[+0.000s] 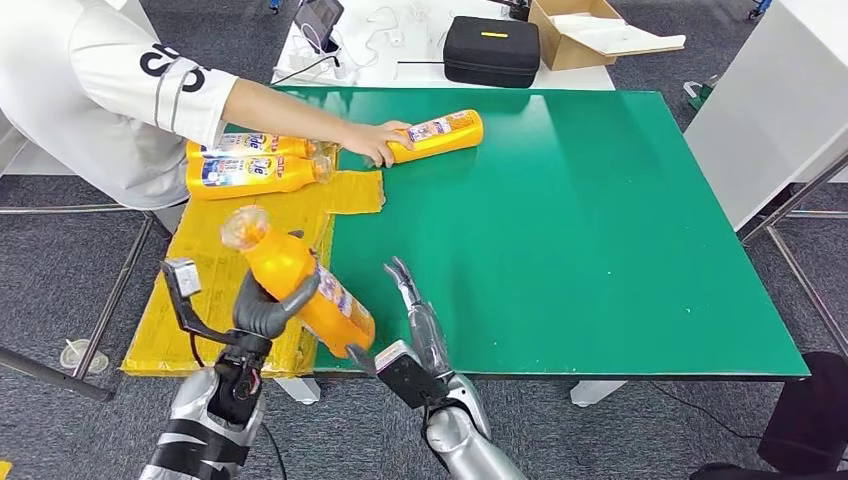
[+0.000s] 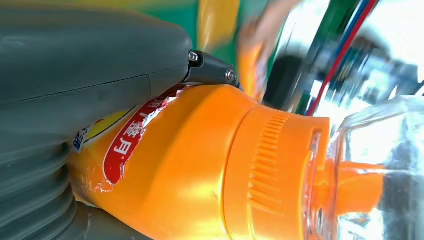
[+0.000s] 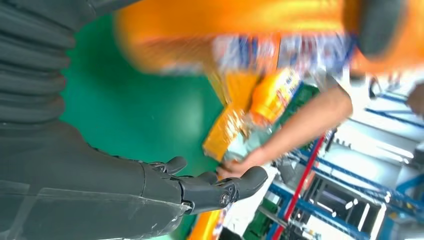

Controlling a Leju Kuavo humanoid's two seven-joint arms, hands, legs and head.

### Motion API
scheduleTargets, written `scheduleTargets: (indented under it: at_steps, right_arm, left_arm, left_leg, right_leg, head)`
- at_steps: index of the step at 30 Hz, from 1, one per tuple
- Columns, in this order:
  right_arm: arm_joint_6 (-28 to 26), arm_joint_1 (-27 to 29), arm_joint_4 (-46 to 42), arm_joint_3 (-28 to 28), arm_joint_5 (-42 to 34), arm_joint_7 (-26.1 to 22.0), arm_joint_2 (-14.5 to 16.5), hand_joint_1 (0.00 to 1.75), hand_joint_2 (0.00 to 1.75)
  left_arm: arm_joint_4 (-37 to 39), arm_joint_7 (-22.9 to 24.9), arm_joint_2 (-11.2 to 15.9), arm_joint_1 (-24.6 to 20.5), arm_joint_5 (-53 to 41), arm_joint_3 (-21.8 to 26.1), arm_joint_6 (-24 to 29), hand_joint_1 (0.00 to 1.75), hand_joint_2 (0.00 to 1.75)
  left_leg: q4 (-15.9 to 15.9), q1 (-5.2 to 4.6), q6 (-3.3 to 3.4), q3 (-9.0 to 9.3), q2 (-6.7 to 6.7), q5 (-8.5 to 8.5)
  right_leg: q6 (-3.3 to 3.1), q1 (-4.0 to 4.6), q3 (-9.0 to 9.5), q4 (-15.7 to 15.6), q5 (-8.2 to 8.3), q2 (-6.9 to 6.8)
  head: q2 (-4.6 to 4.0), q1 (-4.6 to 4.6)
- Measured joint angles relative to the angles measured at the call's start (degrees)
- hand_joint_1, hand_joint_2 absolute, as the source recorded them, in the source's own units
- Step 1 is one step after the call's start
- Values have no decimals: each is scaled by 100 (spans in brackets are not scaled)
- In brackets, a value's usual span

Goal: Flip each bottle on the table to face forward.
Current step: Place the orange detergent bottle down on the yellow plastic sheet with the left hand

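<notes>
Here, the robot's left hand (image 1: 262,308) grips an orange bottle (image 1: 300,285) around its middle and holds it tilted above the near left corner of the green tabletop (image 1: 600,230), clear cap pointing up, presumably so the label can be turned to face forward. The right hand (image 1: 418,315) hovers just beside the bottle's base, fingers stretched out and holding nothing, seemingly ready to help with the turn. Across the tabletop a person's hand (image 1: 372,140) rests on another bottle (image 1: 437,134) lying on its side, apparently setting it down as the next one to flip. Two more bottles (image 1: 250,162) lie side by side on the yellow cardboard (image 1: 190,290) at the left. The left wrist view shows a torn red-and-white label with Chinese characters; the far labels are blue and white, wording illegible.
</notes>
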Motion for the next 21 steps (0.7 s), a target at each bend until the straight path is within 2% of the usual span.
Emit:
scheduleTargets:
  at_steps: [7, 11, 13, 17, 21]
  right_arm:
    - [317, 159, -1147, -120, -308, 83, -161, 0, 0]
    - [318, 338, -1867, -139, -719, -148, -221, 0, 0]
    - [244, 422, -2247, -142, -921, -236, -227, 0, 0]
    - [186, 458, -2719, -121, -1224, -261, -227, 0, 0]
    - [385, 438, -2837, -82, -1586, -230, -228, 0, 0]
  left_arm:
    - [231, -681, 178, -706, -1977, 748, 1925, 175, 175]
    - [572, -968, 332, -1093, -3571, 1002, 3309, 175, 175]
    - [844, -979, 436, -1305, -4345, 1051, 3817, 175, 175]
    - [1451, -895, 596, -1640, -5571, 980, 4173, 175, 175]
    - [2097, -905, 753, -1866, -6377, 729, 3975, 175, 175]
  left_leg:
    - [0, 3, -1, 2, 0, 2]
    - [0, 3, -1, 1, -1, 1]
    - [0, 3, -1, 0, -2, 1]
    - [0, 3, -1, 1, 0, 1]
    - [0, 2, -1, 3, 2, 2]
  right_leg:
    - [0, 1, 1, 2, 1, 0]
    - [0, 1, 0, 2, 0, 0]
    - [-1, 1, 0, 2, -1, 0]
    - [-1, 1, 1, 1, 0, 1]
    - [0, 1, 2, 2, 1, 1]
  head:
    - [1, 1]
    - [0, 1]
    - [0, 1]
    - [1, 1]
    - [0, 1]
